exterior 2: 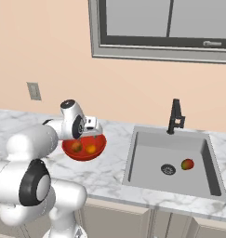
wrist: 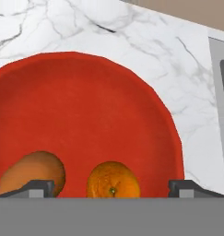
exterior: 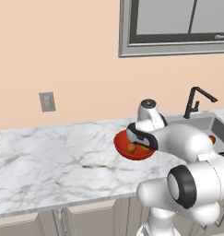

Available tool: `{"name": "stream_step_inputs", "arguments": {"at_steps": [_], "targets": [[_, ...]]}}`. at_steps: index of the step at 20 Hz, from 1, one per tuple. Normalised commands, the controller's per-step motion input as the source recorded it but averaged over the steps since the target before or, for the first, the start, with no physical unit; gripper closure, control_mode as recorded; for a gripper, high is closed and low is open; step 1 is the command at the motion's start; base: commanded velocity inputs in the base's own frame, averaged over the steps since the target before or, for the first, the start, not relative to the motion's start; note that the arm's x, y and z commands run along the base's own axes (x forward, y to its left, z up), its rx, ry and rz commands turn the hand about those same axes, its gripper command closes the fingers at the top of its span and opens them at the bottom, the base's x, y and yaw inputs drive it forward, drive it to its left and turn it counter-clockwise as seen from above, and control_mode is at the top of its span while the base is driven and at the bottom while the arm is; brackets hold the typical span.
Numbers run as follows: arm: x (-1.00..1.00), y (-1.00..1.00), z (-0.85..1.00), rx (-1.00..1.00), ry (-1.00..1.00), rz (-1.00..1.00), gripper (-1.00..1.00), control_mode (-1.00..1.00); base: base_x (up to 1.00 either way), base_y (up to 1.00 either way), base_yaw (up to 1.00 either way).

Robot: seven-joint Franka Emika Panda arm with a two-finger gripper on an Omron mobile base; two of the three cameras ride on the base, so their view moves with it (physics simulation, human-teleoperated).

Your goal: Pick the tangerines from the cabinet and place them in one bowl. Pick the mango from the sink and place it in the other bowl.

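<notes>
1. Hanging over the wide, shallow, glossy red round bowl (wrist: 85,101), the two-finger gripper (wrist: 111,186) points down into it; in the hand view its two dark fingertips (wrist: 37,186) stand wide apart near the bottom edge, open and holding nothing.
2. One small bright orange tangerine and a smooth oval fruit lie inside the red bowl, side by side on its floor. In the hand view one sits between the fingertips and the other (wrist: 32,173) lies just beside the left-hand tip.
3. The right base view shows both fruits (exterior 2: 90,149) in the bowl (exterior 2: 96,145) below the gripper.
4. The bowl (exterior: 120,146) rests on the white, grey-veined marble counter (exterior: 49,156), near the grey rectangular sink (exterior 2: 147,162).
5. The small oval mango (exterior 2: 187,164), mottled red, yellow and green, lies on the sink floor, just beside the round drain (exterior 2: 168,169).
6. The tall black angular faucet (exterior 2: 176,116) stands behind the basin, under a grey-framed window (exterior 2: 161,28).
7. A grey wall outlet (exterior: 47,102) sits on the peach wall above the counter.
</notes>
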Motion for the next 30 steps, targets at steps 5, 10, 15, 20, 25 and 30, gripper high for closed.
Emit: {"name": "stream_step_inputs", "arguments": {"at_steps": [5, 10, 15, 20, 25, 30], "targets": [[-0.40, -0.07, 0.35, 0.03, 0.00, 0.00, -1.00, -1.00, 0.00, 0.00, 0.00], [-0.50, -0.19, 0.19, 0.07, -0.10, 0.00, -1.00, -1.00, 0.00, 0.00, 0.00], [-0.42, -0.02, 0.00, 0.05, -0.13, 0.00, -1.00, -1.00, 0.00, 0.00, 0.00], [-0.25, 0.00, 0.05, 0.01, -0.14, 0.01, -1.00, -1.00, 0.00, 0.00, 0.00], [-0.23, 0.00, 0.10, 0.01, -0.15, 0.00, -1.00, -1.00, 0.00, 0.00, 0.00], [-0.08, 0.00, 0.04, 0.01, -0.10, 0.01, -1.00, -1.00, 0.00, 0.00, 0.00]]}}
